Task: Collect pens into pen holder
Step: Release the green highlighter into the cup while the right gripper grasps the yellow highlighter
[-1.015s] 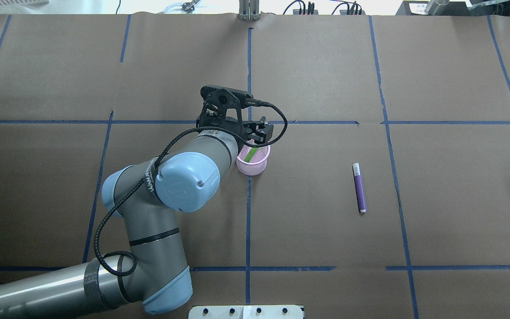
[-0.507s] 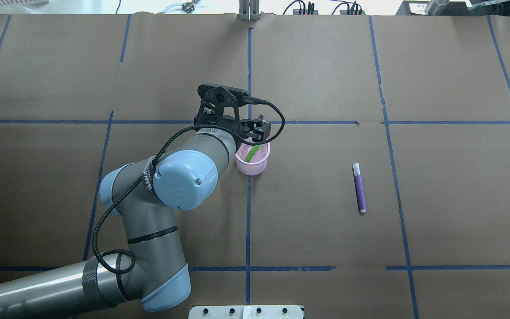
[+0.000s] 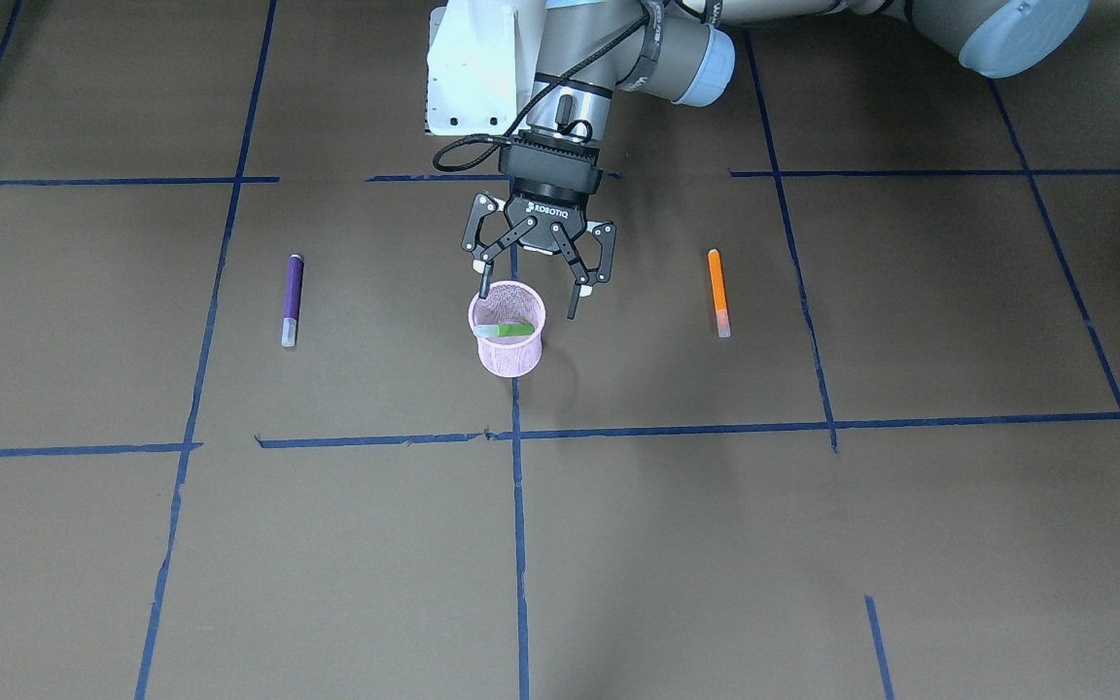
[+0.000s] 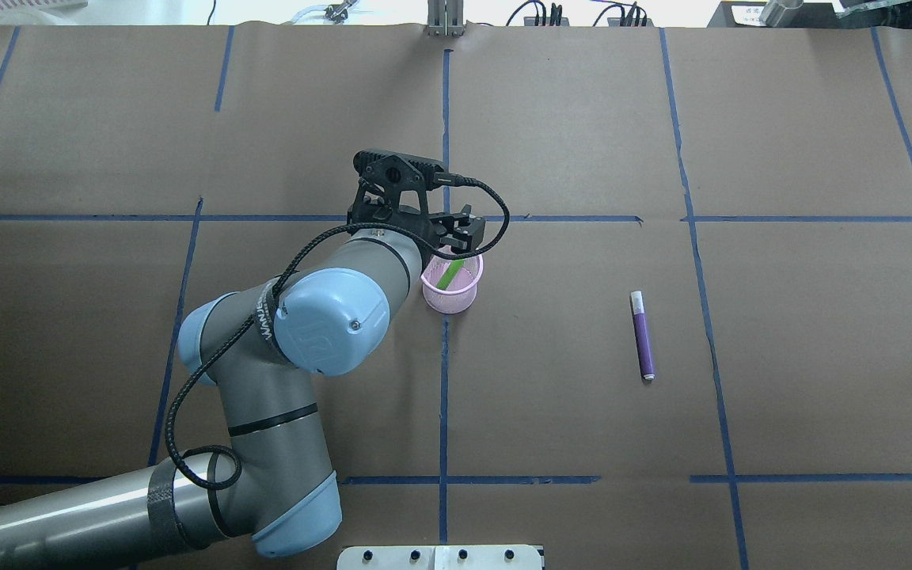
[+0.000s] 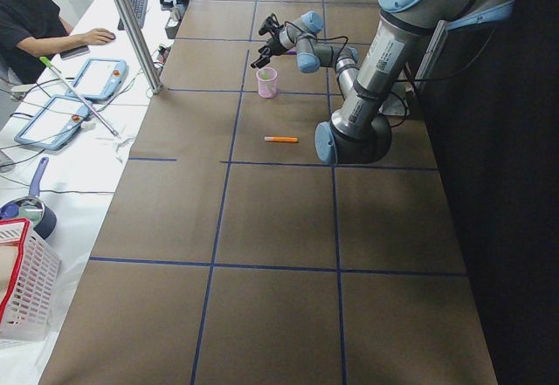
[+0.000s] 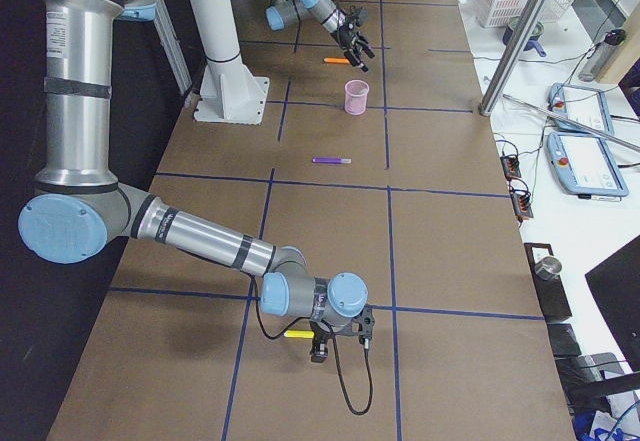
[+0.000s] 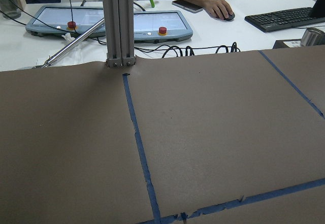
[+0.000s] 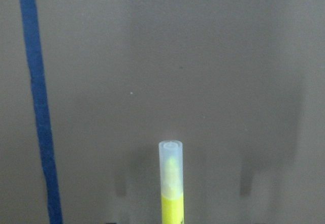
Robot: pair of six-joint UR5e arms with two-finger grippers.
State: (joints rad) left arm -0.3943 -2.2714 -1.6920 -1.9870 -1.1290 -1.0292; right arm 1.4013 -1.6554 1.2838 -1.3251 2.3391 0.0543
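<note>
Our left gripper [image 3: 529,299] hangs just over the holder [image 3: 509,358] with its fingers spread and empty, we judge because the green pen [image 3: 513,331] already leans inside it. The orange pen [image 3: 717,292] and purple pen [image 3: 292,297] lie flat on the table [image 3: 813,544] on either side, well apart, not yet collected. Our right gripper [image 6: 340,346] sits low by a yellow pen [image 8: 171,193]; its fingers are apart.
</note>
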